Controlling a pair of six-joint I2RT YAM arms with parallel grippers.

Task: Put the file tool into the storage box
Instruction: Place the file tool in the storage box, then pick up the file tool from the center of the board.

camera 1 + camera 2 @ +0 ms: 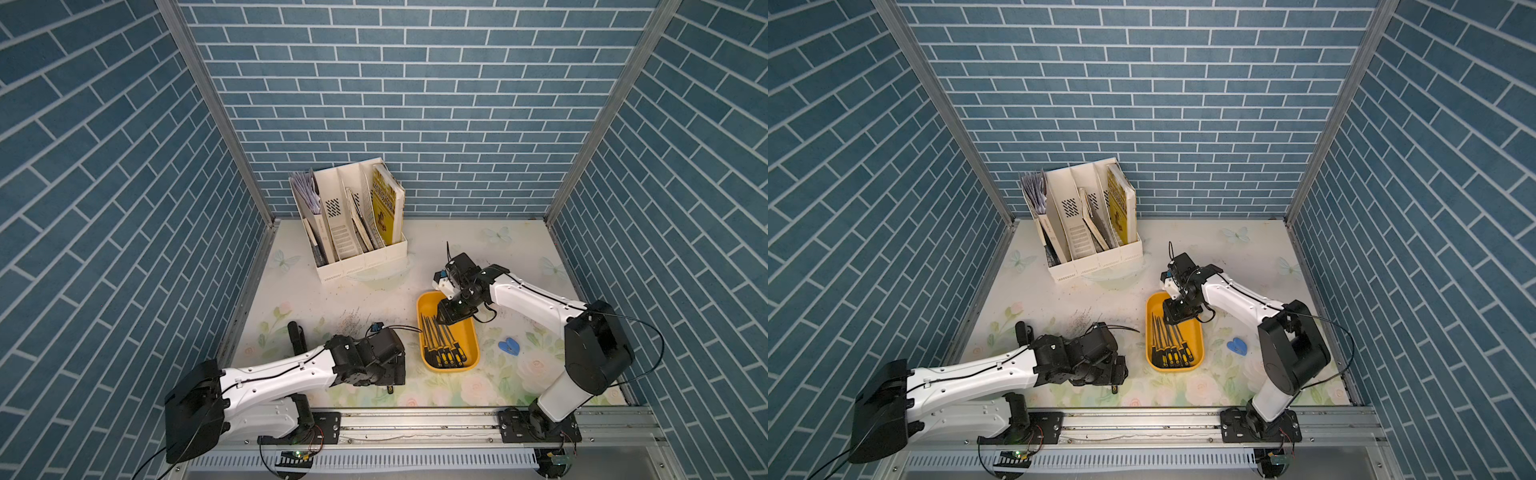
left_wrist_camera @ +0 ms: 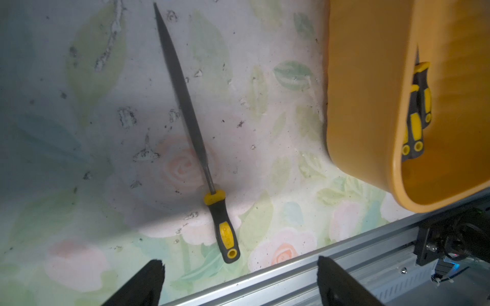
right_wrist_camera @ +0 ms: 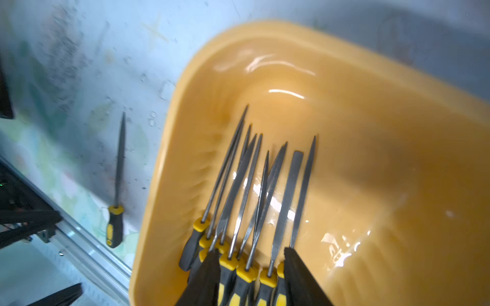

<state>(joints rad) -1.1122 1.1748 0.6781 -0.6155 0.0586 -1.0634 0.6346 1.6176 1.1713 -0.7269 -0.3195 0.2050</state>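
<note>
File tool (image 2: 188, 116) is lying flat on the bench (image 2: 79, 132), outside the storage box (image 2: 366, 106). Its black-and-yellow handle end is sitting just ahead of the left jaws, roughly midway between them. Its long axis is running away from them, tip farthest, so their closing line is crossing it. The left jaws are standing wide open, gripping nothing. The right jaws are hanging well apart from it, over the other files (image 3: 265, 185) lying in the box, parted and empty. By this layout the left arm is looking nearer and better placed to grasp the handle.
</note>
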